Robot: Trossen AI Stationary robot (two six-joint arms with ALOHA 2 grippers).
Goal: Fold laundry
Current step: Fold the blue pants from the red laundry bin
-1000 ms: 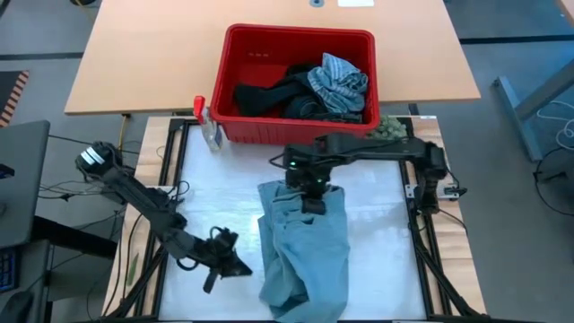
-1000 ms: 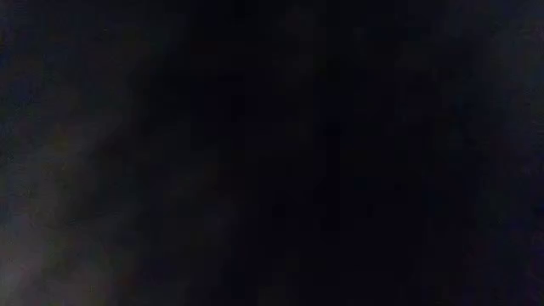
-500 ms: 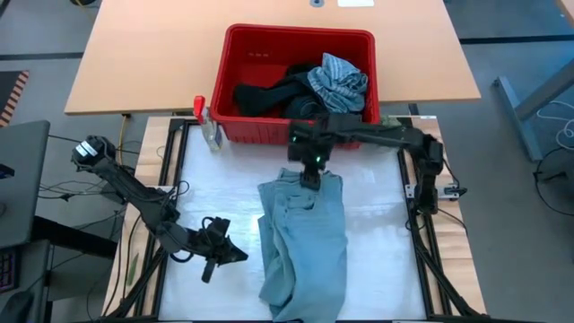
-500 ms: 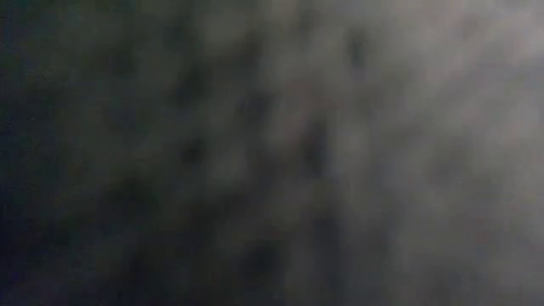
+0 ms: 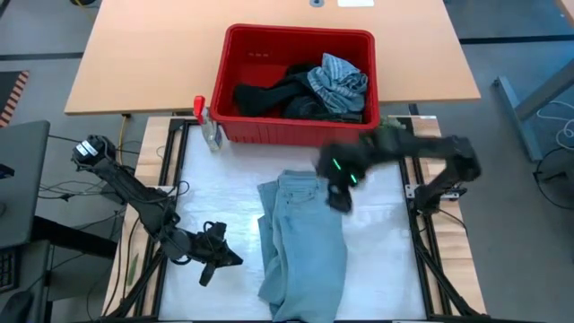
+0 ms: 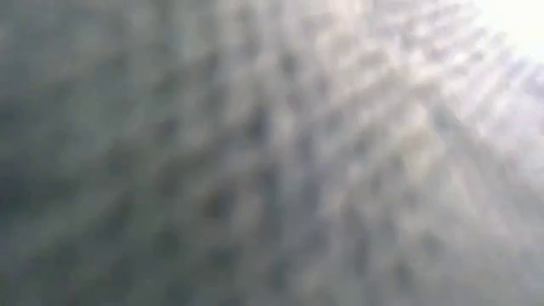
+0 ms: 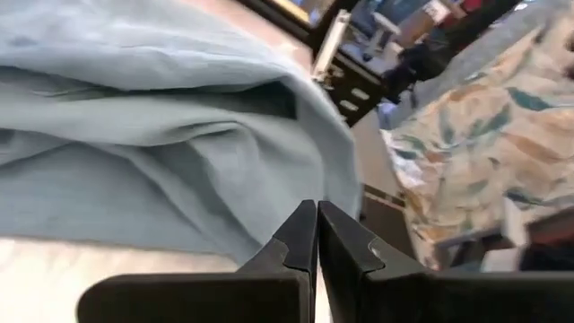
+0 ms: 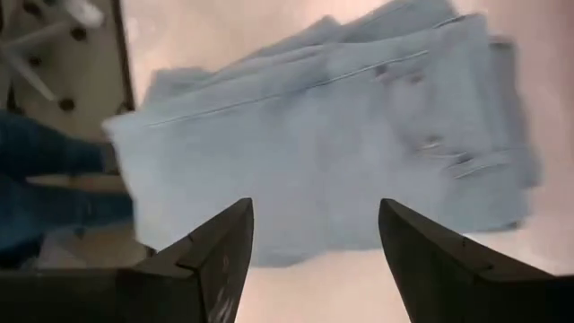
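Observation:
A pair of light blue jeans (image 5: 300, 247), folded lengthwise, lies flat on the white table top, its waist end (image 5: 300, 186) toward the far side. My right gripper (image 5: 339, 199) hovers open above the table, just right of that waist end; its wrist view looks down on the jeans (image 8: 332, 135) between the spread fingers (image 8: 314, 242). My left gripper (image 5: 229, 260) is shut and hovers well above the table, left of the jeans, its tips (image 7: 317, 229) close to the cloth's edge (image 7: 161, 152) but apart from it. More laundry lies in the red basket (image 5: 242, 40). The low view shows only blurred cloth.
The red basket at the table's far edge holds a grey-blue striped garment (image 5: 336, 81) and dark ones (image 5: 269, 94). A small green fuzzy ball (image 5: 387, 128) lies at its right corner, a clear bottle with a red top at its left. Bare table lies on both sides of the jeans.
My right gripper drew the jeans' waist end toward the far edge, opened and let go, then rose and swung toward the table's right. The waist end, bunched before, now lies spread flat. The low view has brightened from black to grey.

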